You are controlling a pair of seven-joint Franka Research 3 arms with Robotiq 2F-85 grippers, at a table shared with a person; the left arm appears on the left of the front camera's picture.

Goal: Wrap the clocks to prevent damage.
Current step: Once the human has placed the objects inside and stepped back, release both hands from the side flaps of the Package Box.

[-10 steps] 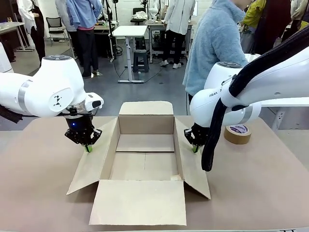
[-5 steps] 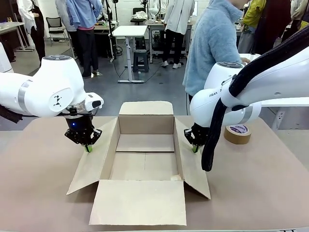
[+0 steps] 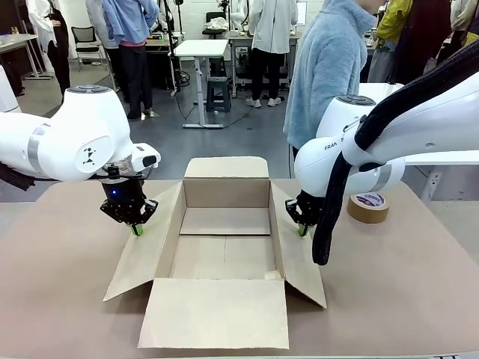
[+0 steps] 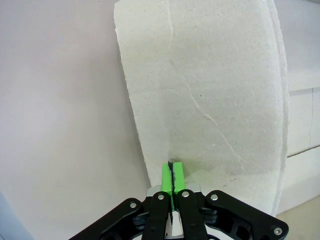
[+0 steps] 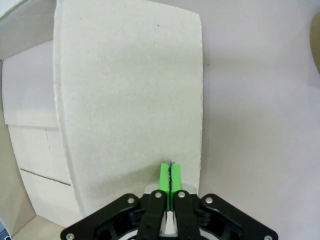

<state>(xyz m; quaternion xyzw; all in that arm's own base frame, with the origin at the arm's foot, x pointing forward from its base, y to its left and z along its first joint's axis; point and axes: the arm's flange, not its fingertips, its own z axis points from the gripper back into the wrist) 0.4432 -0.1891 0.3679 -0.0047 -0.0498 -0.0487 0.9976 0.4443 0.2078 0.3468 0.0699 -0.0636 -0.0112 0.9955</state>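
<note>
Front view first: where the clocks are, I cannot tell. What sits mid-surface is the open box point(image 3: 224, 254), its floor bare and all four flaps folded out. The left flap point(image 3: 146, 250) and right flap point(image 3: 299, 262) slope down and away from the walls, and the near flap point(image 3: 213, 313) lies flat toward the camera.

Left claw point(image 3: 136, 229) points straight down at the far part of the left flap, pinched tight with nothing between its green pads. Right claw point(image 3: 302, 230) mirrors it over the far part of the right flap, also clamped together and holding nothing.

Left wrist view confirms it: claw point(image 4: 172, 172) with pads pressed flat against each other, the tip right at the outer edge of the flap point(image 4: 210, 90). Whether it actually touches the cardboard, I cannot tell.

Right wrist view, same story: claw point(image 5: 170, 175) squeezed together, tip on the flap point(image 5: 130, 90) close to its outer edge.

Further out, tape point(image 3: 368, 207) lies flat on the surface point(image 3: 67, 284), just past the right arm. A person point(image 3: 329, 67) in a pale blue fleece stands at the far side.
</note>
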